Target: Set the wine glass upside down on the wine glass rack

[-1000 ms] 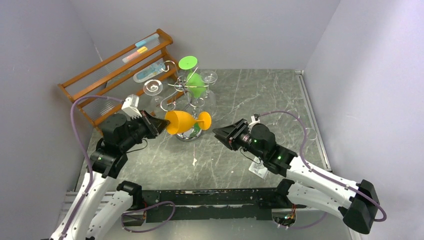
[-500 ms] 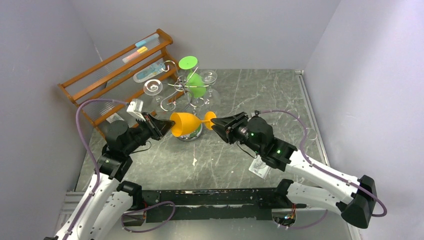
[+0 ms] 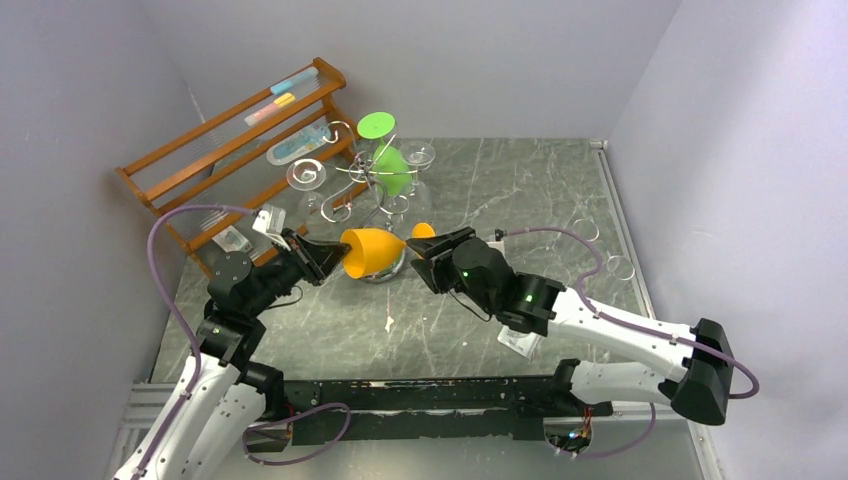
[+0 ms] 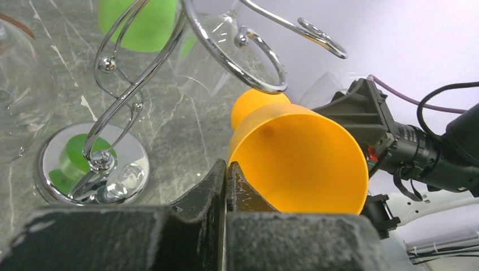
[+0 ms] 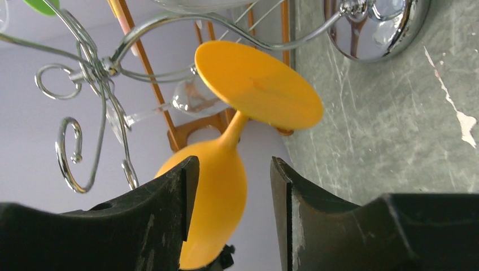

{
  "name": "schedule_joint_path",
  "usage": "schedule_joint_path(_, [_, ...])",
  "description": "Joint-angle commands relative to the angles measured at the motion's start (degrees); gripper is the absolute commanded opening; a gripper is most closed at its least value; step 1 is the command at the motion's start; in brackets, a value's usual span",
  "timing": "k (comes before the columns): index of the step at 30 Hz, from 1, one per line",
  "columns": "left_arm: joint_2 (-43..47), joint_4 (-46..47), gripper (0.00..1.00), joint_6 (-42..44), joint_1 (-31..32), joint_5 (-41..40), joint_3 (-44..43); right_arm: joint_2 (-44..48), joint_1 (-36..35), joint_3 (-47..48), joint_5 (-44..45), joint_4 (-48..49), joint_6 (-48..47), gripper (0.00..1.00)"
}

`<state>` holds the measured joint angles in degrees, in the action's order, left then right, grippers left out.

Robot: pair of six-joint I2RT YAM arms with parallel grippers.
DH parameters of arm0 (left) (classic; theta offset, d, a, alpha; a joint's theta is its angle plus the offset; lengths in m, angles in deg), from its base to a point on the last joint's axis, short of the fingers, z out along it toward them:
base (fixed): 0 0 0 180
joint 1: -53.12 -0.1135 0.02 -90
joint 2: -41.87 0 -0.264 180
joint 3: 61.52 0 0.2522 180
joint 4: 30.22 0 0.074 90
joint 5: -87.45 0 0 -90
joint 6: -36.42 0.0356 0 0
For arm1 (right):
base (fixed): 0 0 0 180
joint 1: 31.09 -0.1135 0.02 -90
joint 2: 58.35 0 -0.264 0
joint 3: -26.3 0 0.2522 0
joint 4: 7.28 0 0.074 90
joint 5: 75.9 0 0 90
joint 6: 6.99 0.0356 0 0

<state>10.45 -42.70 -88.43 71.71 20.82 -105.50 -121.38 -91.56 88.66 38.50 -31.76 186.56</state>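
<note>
The orange wine glass (image 3: 372, 250) lies on its side in the air, just in front of the wine glass rack (image 3: 372, 190), a chrome stand with curled arms on a round shiny base (image 4: 93, 164). My left gripper (image 3: 335, 262) is shut on the rim of the orange wine glass (image 4: 299, 158), one finger inside the bowl and one outside. My right gripper (image 3: 425, 258) is open at the glass's foot end. In the right wrist view the orange foot (image 5: 257, 84) and stem stand just beyond the open right gripper (image 5: 233, 166), with no contact visible.
A green glass (image 3: 393, 168) and clear glasses (image 3: 305, 175) hang on the chrome rack. The slanted brown wooden shelf rack (image 3: 235, 140) stands at the back left. Two clear glasses (image 3: 585, 228) stand at the right edge. A clear item (image 3: 520, 340) lies under the right arm.
My right arm has swung left up to the orange glass's foot and its jaws have widened. The left arm has shifted the glass slightly right, still shut on the rim.
</note>
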Motion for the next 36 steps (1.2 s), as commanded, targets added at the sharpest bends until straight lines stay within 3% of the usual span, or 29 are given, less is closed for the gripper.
schedule_joint_path(1, [1.04,4.61,0.05,1.30,0.31,3.02,1.50,-2.41,-0.79,2.15,8.23,-1.98,4.94,0.53])
schedule_joint_path(12, [3.95,7.05,0.05,0.66,0.31,4.22,4.68,-7.60,-0.80,4.70,7.61,0.90,7.09,0.42])
schedule_joint_path(15, [4.47,6.74,0.05,0.61,0.31,4.27,5.14,-8.07,-0.79,4.03,6.37,2.35,7.20,0.32])
schedule_joint_path(20, [5.68,5.12,0.05,0.55,0.26,3.92,5.25,-8.04,-0.85,3.35,6.33,4.05,6.34,0.02])
schedule_joint_path(21, [5.88,4.39,0.06,0.41,0.30,3.58,5.21,-7.94,-0.87,3.27,6.40,4.23,6.11,0.00])
schedule_joint_path(28, [7.49,-7.82,0.60,-0.13,0.31,-2.32,1.47,-5.67,-0.80,2.36,10.52,3.80,-0.66,0.00])
schedule_joint_path(34, [10.55,-20.89,0.86,2.93,0.31,-8.70,-4.09,0.41,-0.77,-5.19,13.75,16.37,-19.48,0.00])
schedule_joint_path(36, [10.45,-24.37,0.90,4.07,0.31,-10.38,-6.79,2.22,-0.75,-6.51,13.34,18.61,-25.99,0.00])
